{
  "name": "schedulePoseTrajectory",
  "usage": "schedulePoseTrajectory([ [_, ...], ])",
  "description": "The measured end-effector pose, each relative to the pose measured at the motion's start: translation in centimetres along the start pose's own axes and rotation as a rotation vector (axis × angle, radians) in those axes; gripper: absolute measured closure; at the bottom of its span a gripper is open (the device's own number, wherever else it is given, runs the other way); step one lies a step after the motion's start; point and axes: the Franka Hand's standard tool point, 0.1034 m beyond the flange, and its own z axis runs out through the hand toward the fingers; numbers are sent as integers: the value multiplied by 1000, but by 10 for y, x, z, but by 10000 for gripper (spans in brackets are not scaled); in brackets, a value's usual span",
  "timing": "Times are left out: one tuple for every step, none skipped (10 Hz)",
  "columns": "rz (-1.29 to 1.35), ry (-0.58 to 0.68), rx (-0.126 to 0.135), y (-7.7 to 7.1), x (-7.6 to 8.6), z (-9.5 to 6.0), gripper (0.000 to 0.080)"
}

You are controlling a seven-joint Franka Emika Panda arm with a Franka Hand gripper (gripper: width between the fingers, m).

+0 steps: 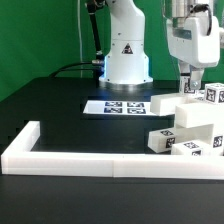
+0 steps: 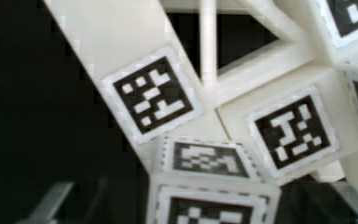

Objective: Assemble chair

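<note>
While the white L-shaped fence [image 1: 60, 152] sits idle at about eight o'clock in the exterior view, the marker board [image 1: 117, 106] lies flat near the centre, in front of the robot base [image 1: 126, 45]. Further toward three o'clock, the chair parts [image 1: 188, 128] are heaped against the fence's far end, tagged white blocks stacked unevenly, some tilted. Above them, at about one o'clock, the gripper [image 1: 188, 78] hangs down onto the top of the pile; its fingers are apart, not clamped on a piece, and the wrist view shows tagged white pieces [image 2: 158, 95] crowded close together. The risk lies in that crowding: judging by how the parts lean on each other, a grasp or lift here could drag a neighbouring piece, topple the stack, or seize two parts at once, and a skewed grip would spoil any later fitting.
</note>
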Motion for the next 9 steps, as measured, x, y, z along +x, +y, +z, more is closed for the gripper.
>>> schedulePoseTrajectory([
  [-69, 1, -1, 0, -2, 0, 189],
  [-168, 0, 1, 0, -2, 0, 158],
  [-233, 1, 4, 0, -2, 0, 158],
  [-308, 2, 4, 0, -2, 0, 151],
  [-371, 2, 4, 0, -2, 0, 151],
  [-461, 2, 4, 0, -1, 0, 150],
  [-549, 5, 2, 0, -2, 1, 150],
  [-645, 12, -3, 0, -3, 1, 150],
  [-751, 12, -5, 1, -4, 1, 150],
])
